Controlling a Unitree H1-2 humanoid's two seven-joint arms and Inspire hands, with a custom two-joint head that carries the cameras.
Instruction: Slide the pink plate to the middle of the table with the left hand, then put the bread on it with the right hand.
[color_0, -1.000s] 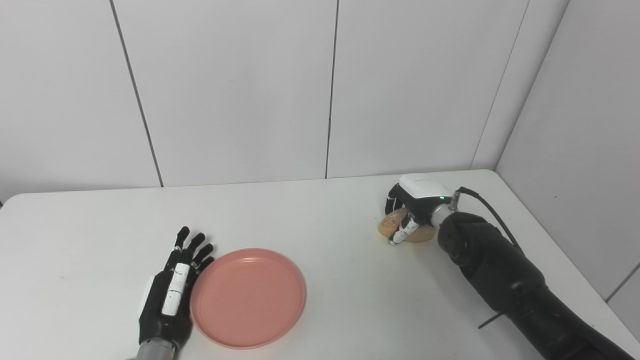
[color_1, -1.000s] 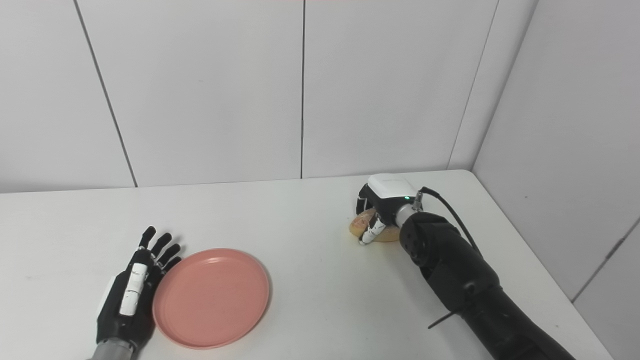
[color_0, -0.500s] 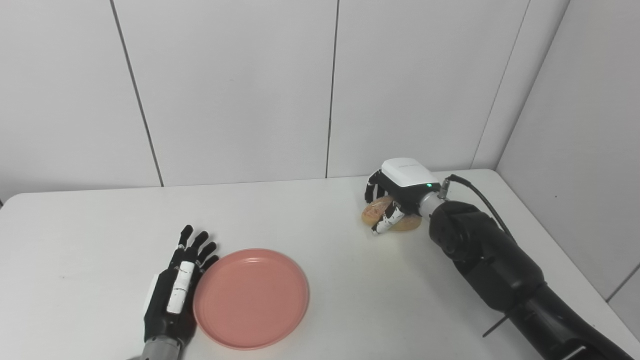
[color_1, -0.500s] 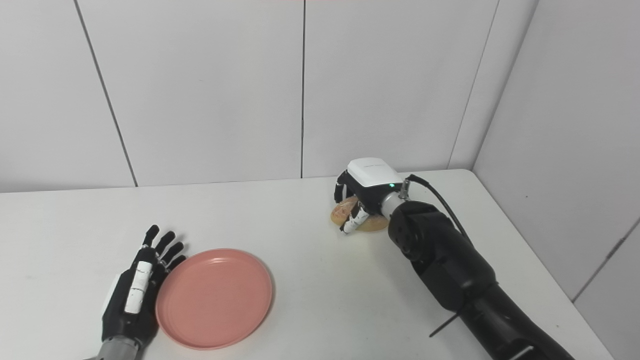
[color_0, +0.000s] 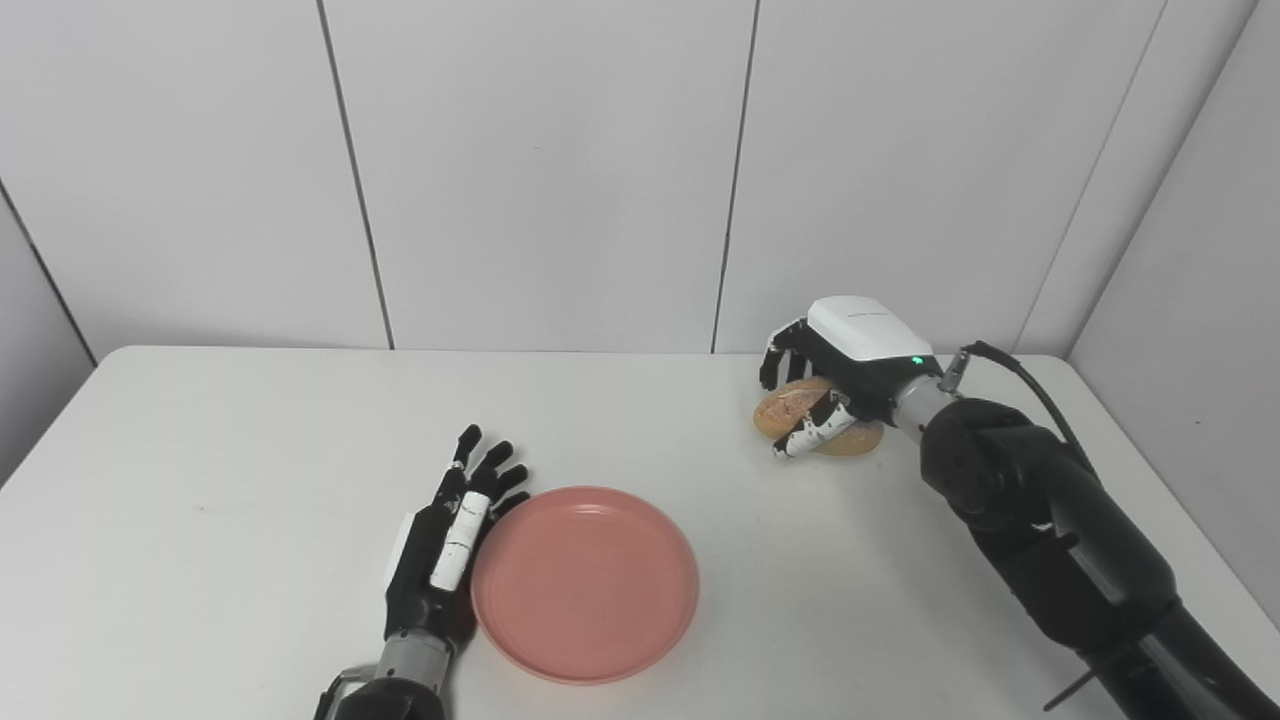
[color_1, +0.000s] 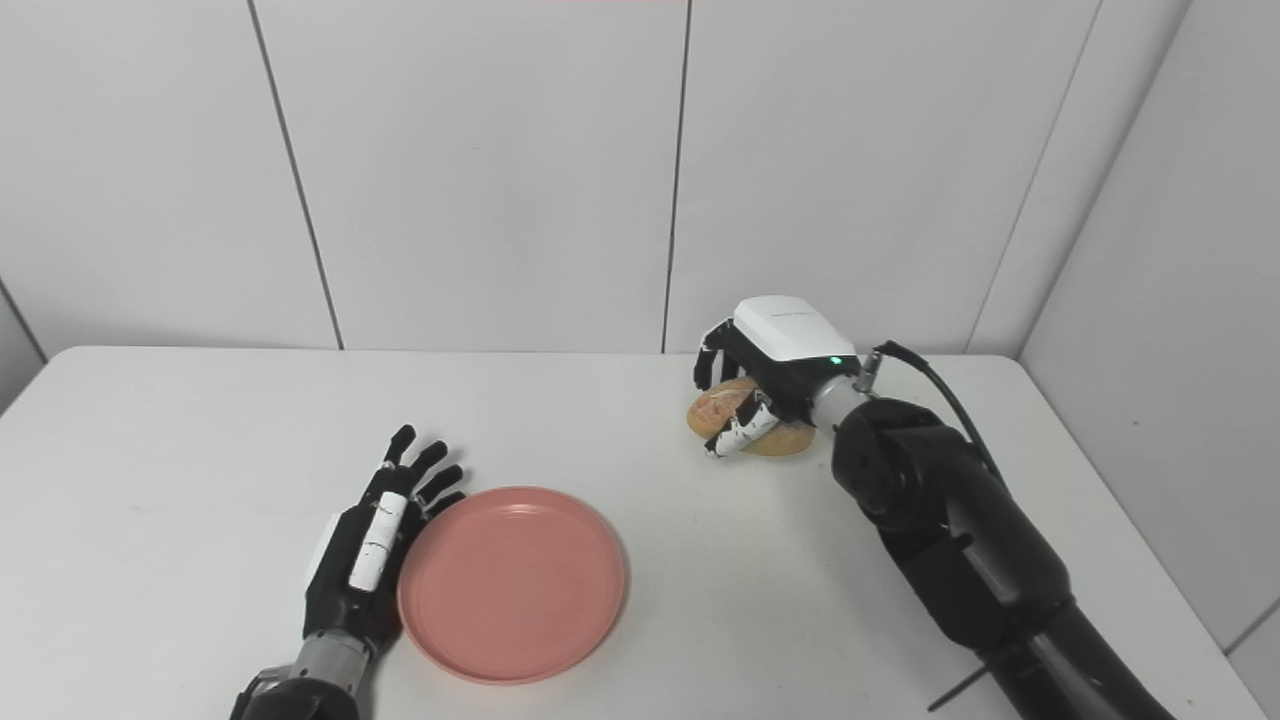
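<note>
Left eye view has panned; right hand (color_0: 835, 375) still clutches bread (color_0: 800, 408), left hand (color_0: 445, 540) splayed beside pink plate (color_0: 585, 583).

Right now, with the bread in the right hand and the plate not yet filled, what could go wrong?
1. The right hand grips the bread only partly, with one end sticking out; it might slip on the way across.
2. The left hand lies open against the rim of the pink plate; a nudge could shift the plate as the bread arrives.
3. The bread hangs over bare table, so an early release would miss the plate.
</note>
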